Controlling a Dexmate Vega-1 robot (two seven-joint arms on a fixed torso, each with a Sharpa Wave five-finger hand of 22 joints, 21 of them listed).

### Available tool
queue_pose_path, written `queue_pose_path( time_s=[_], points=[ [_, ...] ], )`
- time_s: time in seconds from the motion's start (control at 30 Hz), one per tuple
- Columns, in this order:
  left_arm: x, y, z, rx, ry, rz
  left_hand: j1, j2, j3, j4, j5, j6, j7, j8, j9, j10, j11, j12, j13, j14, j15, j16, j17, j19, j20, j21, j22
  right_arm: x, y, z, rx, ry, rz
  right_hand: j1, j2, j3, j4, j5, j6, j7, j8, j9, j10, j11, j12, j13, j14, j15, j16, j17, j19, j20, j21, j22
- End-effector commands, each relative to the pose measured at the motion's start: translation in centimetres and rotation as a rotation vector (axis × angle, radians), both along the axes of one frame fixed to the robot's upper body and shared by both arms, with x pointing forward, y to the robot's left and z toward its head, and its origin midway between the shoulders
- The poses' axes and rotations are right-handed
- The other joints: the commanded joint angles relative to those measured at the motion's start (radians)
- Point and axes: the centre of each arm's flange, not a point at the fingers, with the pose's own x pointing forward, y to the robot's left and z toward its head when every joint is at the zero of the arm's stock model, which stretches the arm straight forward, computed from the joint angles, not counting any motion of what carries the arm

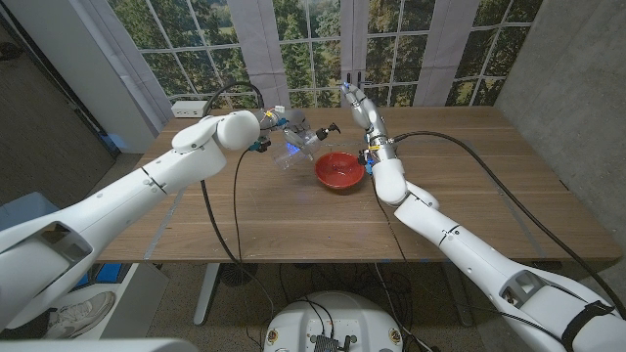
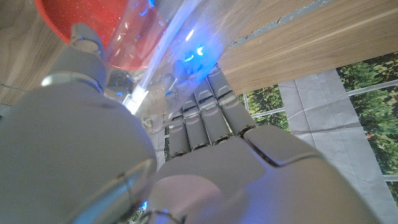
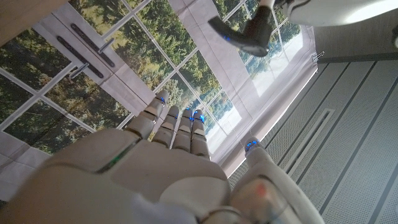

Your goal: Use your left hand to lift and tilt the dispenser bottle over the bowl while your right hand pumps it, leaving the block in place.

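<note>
Dispenser bottle (image 1: 296,143) — wooden table (image 1: 293,220), windows (image 1: 303,39)

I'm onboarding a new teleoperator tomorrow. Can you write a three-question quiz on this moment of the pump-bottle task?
1. True or false: the left hand holds the dispenser bottle lifted off the table and tilted.
2. Which way does the bottle's black pump head point? A) toward the red bowl B) toward the window C) straight up
3. Fill in: the right hand is raised beyond the bowl with its fingers ____.

Key: 1 true; 2 A; 3 apart, holding nothing.
</note>
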Motion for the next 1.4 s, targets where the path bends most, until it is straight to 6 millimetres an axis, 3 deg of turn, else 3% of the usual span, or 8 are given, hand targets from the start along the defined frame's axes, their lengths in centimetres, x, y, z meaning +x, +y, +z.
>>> queue_pose_path(
  time_s=[0.03, 0.87, 1.0, 1.4],
  points=[
    [0.2, -0.2, -0.1, -0.003, 0.016, -0.001, 0.348, 0.344, 0.008, -0.004, 0.002, 0.098, -0.071, 0.0, 0.002, 0.139, -0.129, 0.001, -0.001, 0.201, -0.222, 0.006, 0.002, 0.012, -0.115, 0.008, 0.004, 0.1, 2.2, -0.7, -0.08, 0.016, 0.019, 0.006, 0.052, -0.001, -0.004, 0.0, 0.008, -0.001, 0.004, 0.0, 0.007, 0.001, 0.007, 0.002, 0.006, 0.003, 0.008, 0.001, 0.004, 0.002, 0.008, 0.003],
    [-0.3, -0.3, -0.2, -0.008, 0.01, 0.003, 0.358, 0.339, 0.005, -0.003, 0.004, 0.107, -0.067, -0.013, -0.001, 0.149, -0.134, -0.003, -0.009, 0.217, -0.221, 0.004, -0.005, 0.01, -0.115, 0.028, 0.007, 0.3, 6.9, -1.9, -0.167, 0.031, 0.058, 0.003, 0.06, 0.0, 0.0, 0.0, 0.01, -0.004, 0.002, 0.0, 0.009, -0.001, 0.005, 0.002, 0.003, 0.001, 0.009, 0.001, 0.003, 0.002, 0.006, 0.003],
    [-0.4, -0.2, -0.2, -0.016, 0.01, 0.006, 0.362, 0.332, 0.002, -0.006, 0.007, 0.122, -0.055, -0.016, -0.002, 0.167, -0.119, -0.001, -0.018, 0.228, -0.221, 0.005, -0.008, 0.018, -0.114, 0.041, 0.008, 0.2, 7.5, -2.0, -0.195, 0.021, 0.05, 0.001, 0.062, 0.0, 0.003, 0.0, 0.01, -0.006, 0.001, 0.0, 0.008, -0.002, 0.005, 0.002, 0.0, -0.001, 0.009, 0.001, 0.002, 0.001, 0.006, 0.003],
    [-0.5, 0.0, -0.1, -0.034, -0.013, 0.019, 0.372, 0.323, -0.001, -0.009, 0.01, 0.137, -0.037, -0.023, -0.005, 0.178, -0.107, -0.005, -0.029, 0.246, -0.221, 0.008, -0.011, 0.026, -0.114, 0.059, 0.01, 0.3, 8.7, -2.6, -0.231, 0.029, 0.071, -0.01, 0.066, -0.001, 0.016, 0.001, 0.006, -0.007, -0.001, 0.001, 0.007, -0.001, 0.004, 0.002, -0.004, -0.002, 0.009, 0.003, -0.002, 0.0, 0.004, 0.003]
  ],
)
